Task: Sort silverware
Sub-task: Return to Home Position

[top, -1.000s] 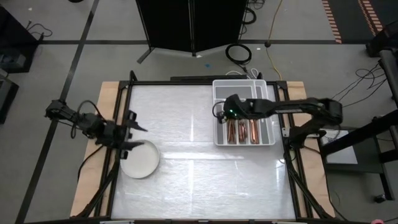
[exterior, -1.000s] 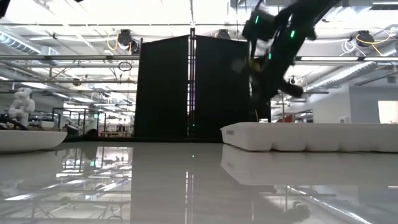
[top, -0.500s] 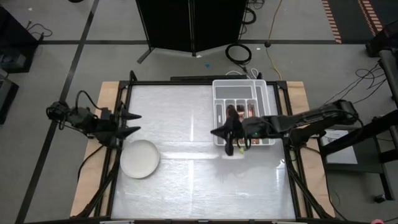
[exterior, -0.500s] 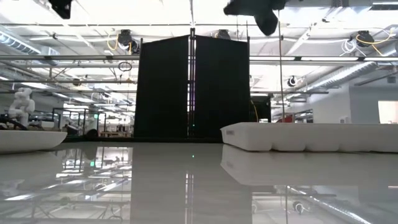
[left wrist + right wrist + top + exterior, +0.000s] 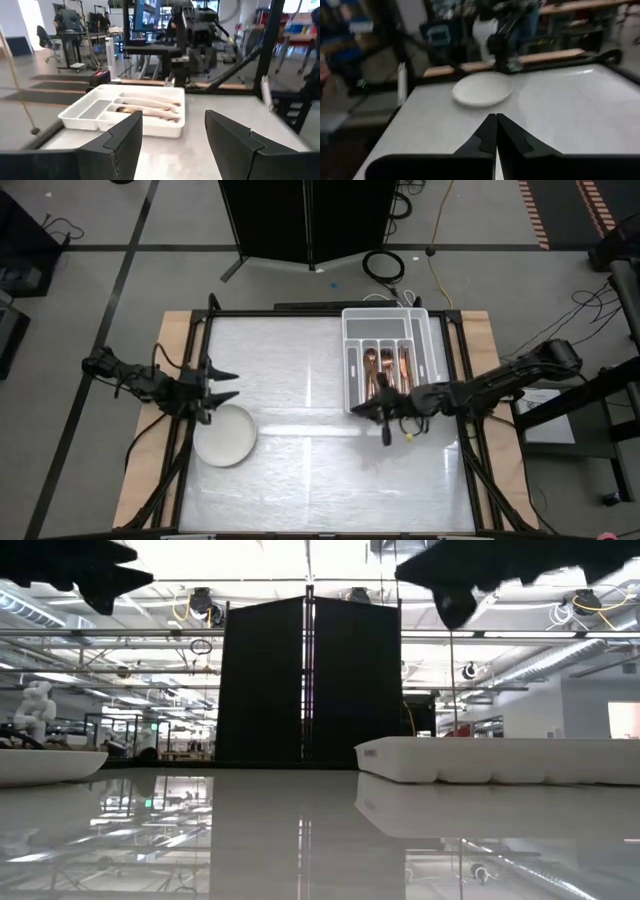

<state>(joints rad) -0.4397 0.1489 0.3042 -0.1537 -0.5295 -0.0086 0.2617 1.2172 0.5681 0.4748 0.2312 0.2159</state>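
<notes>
Half a second ago the right end effector [image 5: 496,120] was over the near end of the tray [image 5: 385,312]; now it hangs just off that edge, fingers pressed together and holding nothing. The left end effector [image 5: 226,386], fingers apart, waits well away from the tray. All the silverware [image 5: 386,370] we see lies inside the tray, so we judge the sorting finished. The high view shows copper pieces across three compartments; the low view meets only the tray's wall, and the right wrist view shows the plate [image 5: 482,90] carrying nothing.
</notes>
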